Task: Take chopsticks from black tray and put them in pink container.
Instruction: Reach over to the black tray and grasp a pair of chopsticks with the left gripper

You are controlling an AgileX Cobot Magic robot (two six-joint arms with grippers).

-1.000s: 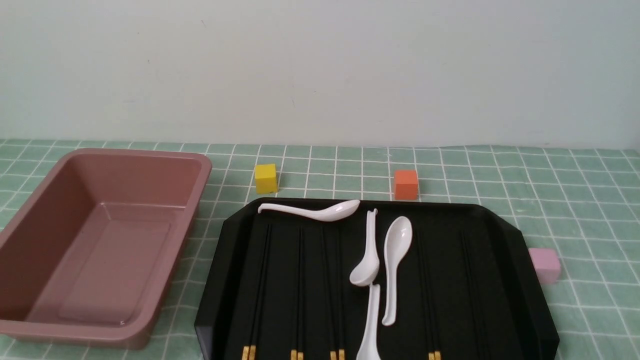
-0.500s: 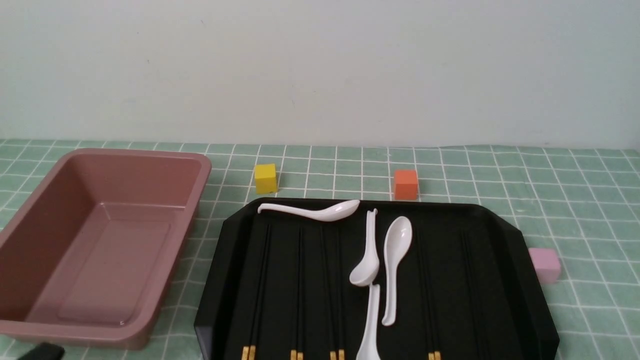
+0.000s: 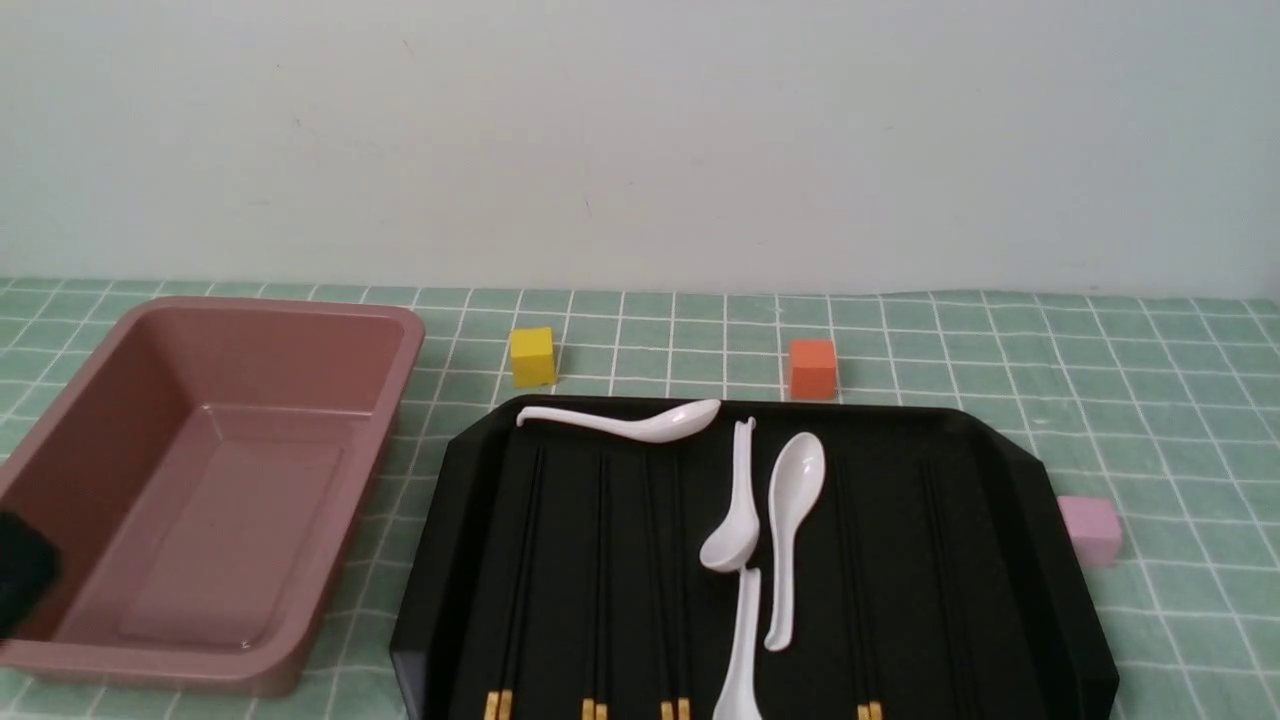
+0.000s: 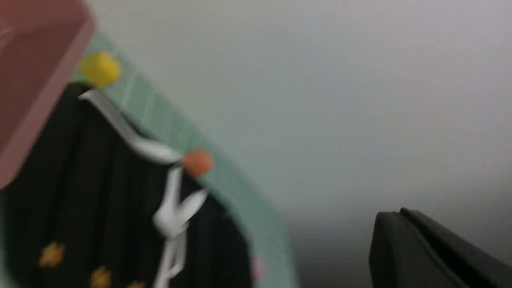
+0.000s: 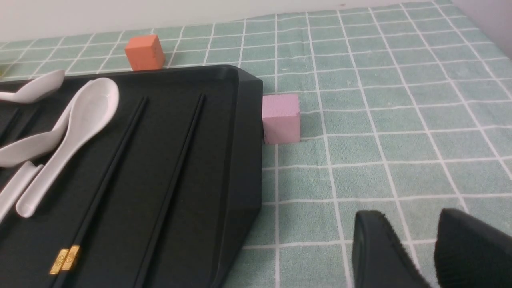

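Several pairs of black chopsticks point(image 3: 598, 580) with gold ends lie lengthwise in the black tray point(image 3: 1000, 560), front and centre. The empty pink container point(image 3: 280, 310) stands to its left. My left gripper point(image 4: 396, 214) is shut with nothing in it, its fingers pressed together; the blurred left wrist view shows the container point(image 4: 36, 60) and tray point(image 4: 80, 168) well apart from it. A dark part of my left arm point(image 3: 20, 585) overlaps the container's near left wall. To the right of the tray, my right gripper point(image 5: 412, 216) hangs open and empty over the cloth.
Four white spoons point(image 3: 790, 520) lie among the chopsticks in the tray. A yellow cube point(image 3: 532, 356) and an orange cube point(image 3: 811, 369) sit behind the tray. A small pale pink cube point(image 3: 1088, 528) touches its right edge. A green checked cloth point(image 3: 1180, 400) covers the table.
A dark part of my left arm has come into the front view at the lower left and risen in front of the container's near left wall. Nothing on the tray has moved.
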